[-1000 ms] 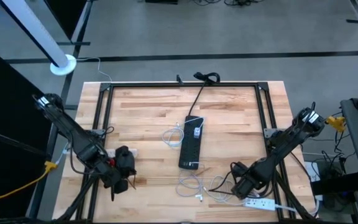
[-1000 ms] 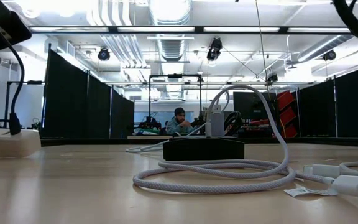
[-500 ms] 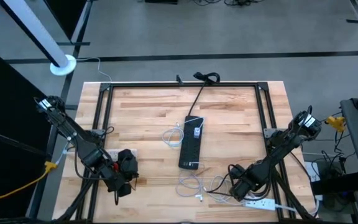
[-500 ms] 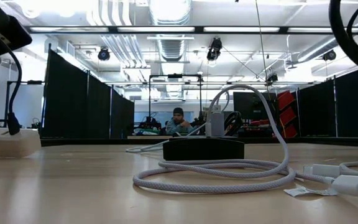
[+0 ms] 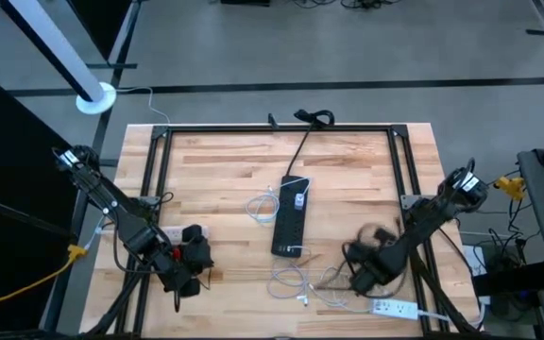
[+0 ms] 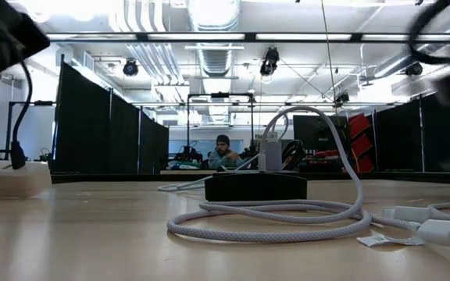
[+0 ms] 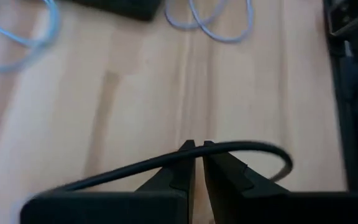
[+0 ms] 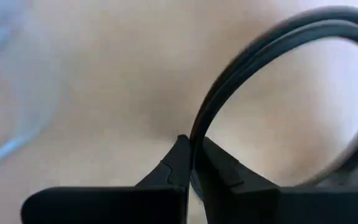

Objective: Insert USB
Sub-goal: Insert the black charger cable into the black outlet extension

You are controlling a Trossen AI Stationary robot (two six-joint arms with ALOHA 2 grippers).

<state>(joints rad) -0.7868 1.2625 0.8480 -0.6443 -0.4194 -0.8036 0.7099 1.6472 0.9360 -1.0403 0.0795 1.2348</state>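
Note:
A black power strip (image 5: 289, 225) (image 6: 256, 187) lies mid-table with a white charger (image 5: 298, 200) (image 6: 269, 153) plugged into its top. A white cable (image 5: 296, 281) (image 6: 272, 212) lies coiled on the wood near the strip's near end, its white USB plug (image 6: 440, 232) flat on the table. My left gripper (image 5: 196, 259) (image 7: 197, 148) is shut above the wood, left of the coil. My right gripper (image 5: 357, 267) (image 8: 192, 146) is shut, right of the coil. A dark cable (image 7: 241, 147) (image 8: 260, 56) crosses each gripper's fingertips. My left gripper has a dark cable (image 7: 166, 160) lying across its shut fingertips; I cannot tell whether it touches it. My right gripper has a dark looped cable (image 8: 199, 124) rising from its shut fingertips; I cannot tell whether it touches it.
A white power strip (image 5: 393, 307) lies at the near right edge. A white block (image 5: 174, 232) (image 6: 6, 178) sits beside my left gripper. A second white cable (image 5: 264, 206) lies left of the black strip. Black frame rails (image 5: 159, 170) border the table. A person (image 6: 225, 153) sits far behind.
My right gripper has gone a little toward the table's left and far side, nearer the white coil, and shows blurred. My left gripper has crept slightly toward the table's right. The white cables, charger and power strips have stayed where they were.

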